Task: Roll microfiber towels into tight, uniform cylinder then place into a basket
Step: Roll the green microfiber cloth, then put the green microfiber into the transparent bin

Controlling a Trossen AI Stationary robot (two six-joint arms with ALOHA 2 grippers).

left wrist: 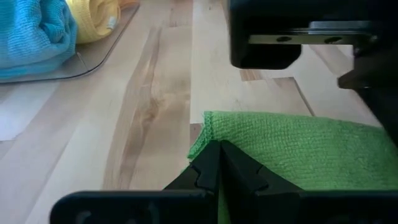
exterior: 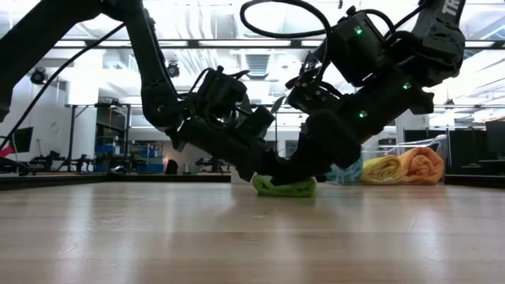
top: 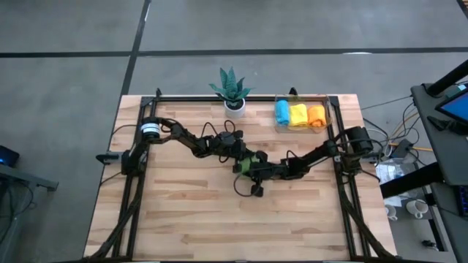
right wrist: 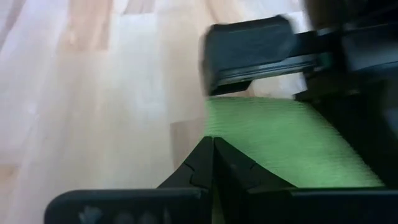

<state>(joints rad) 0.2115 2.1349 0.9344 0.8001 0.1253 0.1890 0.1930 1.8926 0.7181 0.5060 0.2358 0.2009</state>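
A green microfiber towel (top: 252, 162) lies as a small low bundle on the wooden table near its middle; it also shows in the low view (exterior: 286, 187). My left gripper (left wrist: 214, 163) comes at it from the table's left and is shut on it. My right gripper (right wrist: 212, 163) comes from the right and is shut on the same towel. The two grippers face each other closely across the towel. The clear basket (top: 327, 117) stands at the far right and holds a blue, a yellow and an orange roll. My left gripper pinches the green towel's edge (left wrist: 208, 134) near a corner between its two shut fingers, slanting down from the table's left. The towel rests on the table. How many layers it has, I cannot tell. My right gripper pinches the green towel's edge (right wrist: 231, 127) between its two shut fingers, slanting down from the table's right. The towel lies on the table in front of the fingers. How many layers are held, I cannot tell.
A green spiky plant in a white pot (top: 232, 93) stands at the far edge, left of the basket. The blue roll (left wrist: 34, 37) and yellow roll (left wrist: 93, 18) lie beyond the left gripper. Bare wood shows toward the near edge (top: 234, 226).
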